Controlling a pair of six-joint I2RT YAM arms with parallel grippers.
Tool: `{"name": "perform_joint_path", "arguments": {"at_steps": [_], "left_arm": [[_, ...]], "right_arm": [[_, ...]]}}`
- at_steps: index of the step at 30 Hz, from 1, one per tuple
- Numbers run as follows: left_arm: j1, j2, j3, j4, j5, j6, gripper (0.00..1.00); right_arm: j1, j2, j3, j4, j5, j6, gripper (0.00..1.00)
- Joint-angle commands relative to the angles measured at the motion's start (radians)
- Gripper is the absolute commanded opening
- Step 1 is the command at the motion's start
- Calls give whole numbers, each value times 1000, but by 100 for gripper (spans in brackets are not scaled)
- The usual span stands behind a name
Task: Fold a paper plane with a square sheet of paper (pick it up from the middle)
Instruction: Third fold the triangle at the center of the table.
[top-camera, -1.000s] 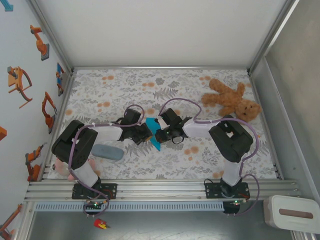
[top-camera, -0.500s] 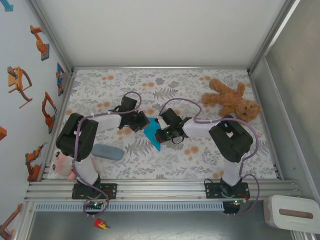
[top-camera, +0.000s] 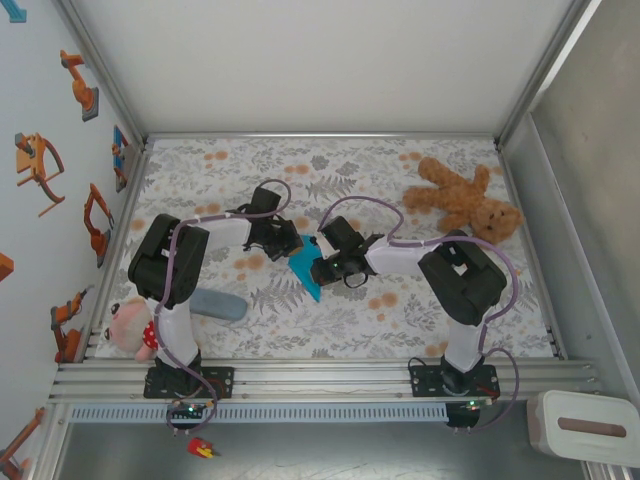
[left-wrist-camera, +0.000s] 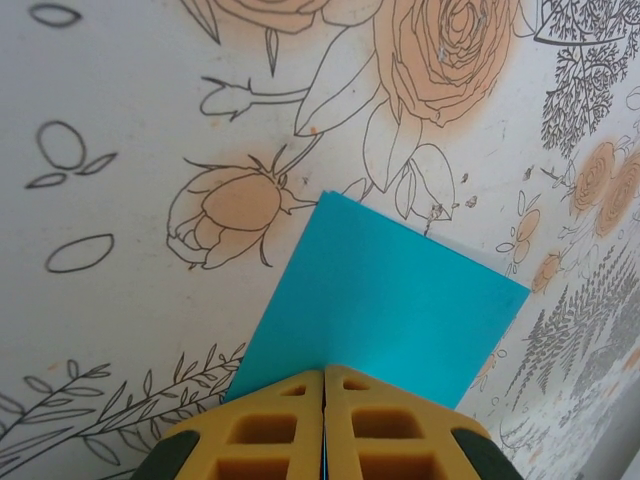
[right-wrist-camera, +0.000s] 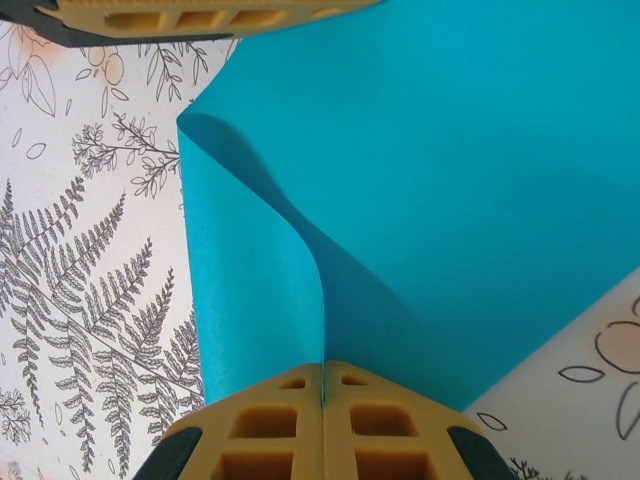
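Both arms rise from their bases at the near edge, bend sharply at the elbow and stretch their forearms inward, low over the flowered table (top-camera: 400, 310). Near the left arm's base lie a grey-blue case (top-camera: 215, 304) and a pink toy (top-camera: 128, 325).

Towards the middle, the right gripper (top-camera: 320, 268) points left. The wrist view shows its yellow pads (right-wrist-camera: 260, 420) pressed together on a curled fold of the turquoise sheet of paper (top-camera: 303, 270). Just beyond it, the left gripper (top-camera: 285, 243) faces the other way and is clenched on the opposite side of the same sheet (a thin blue line shows between its pads (left-wrist-camera: 270, 430)). The paper (left-wrist-camera: 385, 300) is folded over, with one corner resting on the table and the part between the two grippers bowed upward (right-wrist-camera: 450, 180).

A brown teddy bear (top-camera: 465, 200) lies well apart at the far right.
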Motion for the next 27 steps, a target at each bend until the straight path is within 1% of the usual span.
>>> {"name": "perform_joint_path", "arguments": {"at_steps": [1, 11, 18, 23, 27], "left_arm": [[0, 45, -1, -103, -14, 38, 7], [-1, 64, 13, -126, -22, 52, 6], [-1, 47, 21, -125, -11, 58, 6], [-3, -16, 32, -124, -5, 57, 7], [-2, -116, 9, -105, -36, 38, 11]], "right_arm": [[-8, -33, 10, -21, 28, 15, 0], [-11, -29, 4, -25, 37, 15, 0], [-13, -1, -2, -32, 30, 14, 0], [-13, 16, -2, -38, 21, 15, 0], [-13, 20, 0, -47, 24, 13, 0]]}}
